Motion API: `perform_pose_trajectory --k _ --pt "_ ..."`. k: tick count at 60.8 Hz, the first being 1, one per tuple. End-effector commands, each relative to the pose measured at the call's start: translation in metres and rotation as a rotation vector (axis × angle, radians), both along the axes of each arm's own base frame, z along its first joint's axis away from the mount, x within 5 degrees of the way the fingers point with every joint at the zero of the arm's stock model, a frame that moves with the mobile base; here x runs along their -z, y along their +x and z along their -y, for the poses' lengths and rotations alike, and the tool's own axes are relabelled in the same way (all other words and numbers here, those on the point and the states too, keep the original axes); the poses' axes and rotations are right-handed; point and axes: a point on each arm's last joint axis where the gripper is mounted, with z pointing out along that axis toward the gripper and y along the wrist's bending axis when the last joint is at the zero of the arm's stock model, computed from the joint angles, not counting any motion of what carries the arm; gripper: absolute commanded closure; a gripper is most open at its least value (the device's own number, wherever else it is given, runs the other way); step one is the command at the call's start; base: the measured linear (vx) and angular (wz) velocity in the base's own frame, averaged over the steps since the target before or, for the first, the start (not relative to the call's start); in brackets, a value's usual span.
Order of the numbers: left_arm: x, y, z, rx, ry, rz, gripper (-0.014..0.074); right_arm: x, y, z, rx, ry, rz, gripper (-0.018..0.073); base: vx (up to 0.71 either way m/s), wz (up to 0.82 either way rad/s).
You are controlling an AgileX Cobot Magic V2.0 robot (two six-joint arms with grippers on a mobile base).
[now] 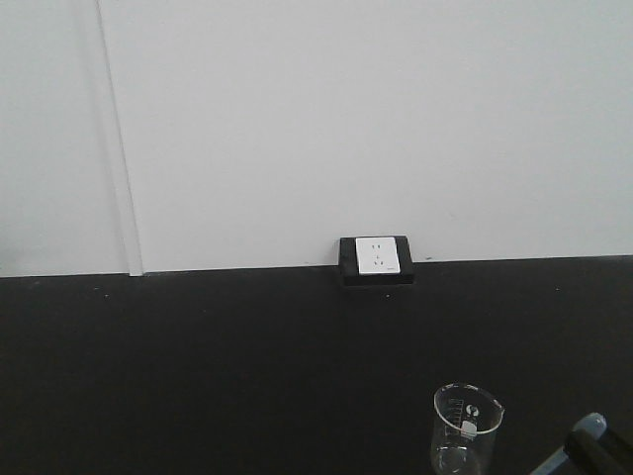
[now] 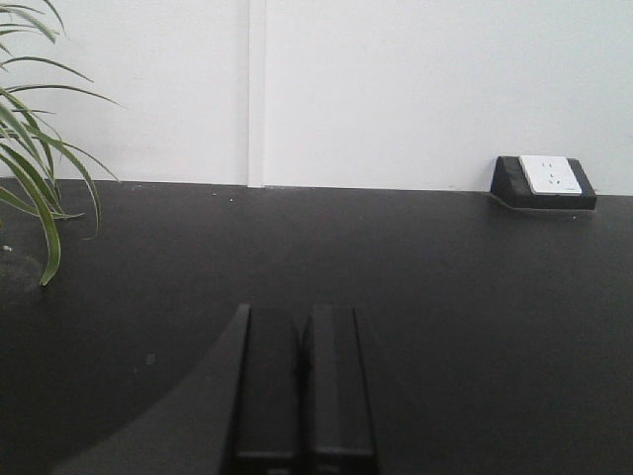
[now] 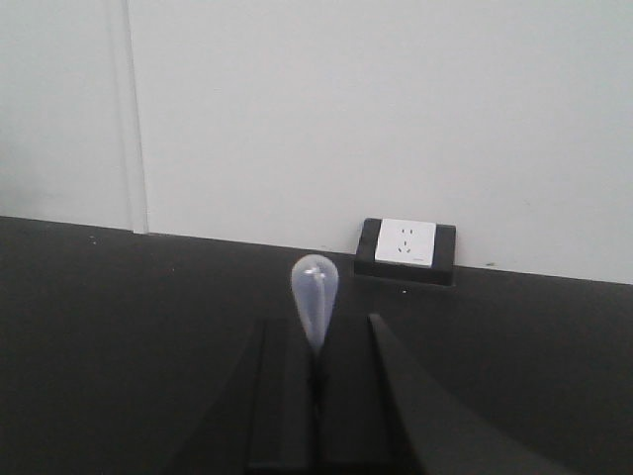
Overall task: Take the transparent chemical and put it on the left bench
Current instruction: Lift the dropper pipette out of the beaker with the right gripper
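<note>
The transparent chemical, a clear dropper pipette, is pinched in my right gripper [image 3: 316,334]. Its bulb [image 3: 315,285] sticks out past the black fingertips, and the thin stem is hidden between them. In the front view the bulb [image 1: 590,424] shows at the bottom right with the right gripper [image 1: 596,453] below it, above the black countertop [image 1: 198,356]. My left gripper [image 2: 302,315] is shut and empty, low over the same countertop. The left bench with white bins and a sink is out of view.
A clear glass beaker [image 1: 467,433] stands at the front right, just left of the right gripper. A white wall socket [image 1: 378,255] in a black housing sits at the back against the white wall. Green plant leaves [image 2: 30,168] hang at the left wrist view's left edge.
</note>
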Motion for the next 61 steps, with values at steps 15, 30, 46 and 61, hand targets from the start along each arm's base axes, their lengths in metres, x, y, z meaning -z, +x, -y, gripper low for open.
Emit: perform_pose_trajectory --k 15,30,46,61 --pt "-0.003 -0.001 0.000 0.001 -0.014 0.081 0.0600 0.007 -0.033 0.000 -0.006 0.033 0.099 0.0566 0.00 0.00" --pt "-0.003 -0.001 0.000 0.001 -0.014 0.081 0.0600 0.021 -0.037 0.001 0.005 0.017 0.030 0.0566 0.00 0.00" --pt "-0.003 -0.001 0.000 0.001 -0.014 0.081 0.0600 0.021 -0.037 0.001 0.005 0.017 0.029 0.0566 0.00 0.00" --pt "-0.003 -0.001 0.000 0.001 -0.014 0.081 0.0600 0.021 -0.037 0.001 0.006 0.018 0.029 0.0566 -0.01 0.01"
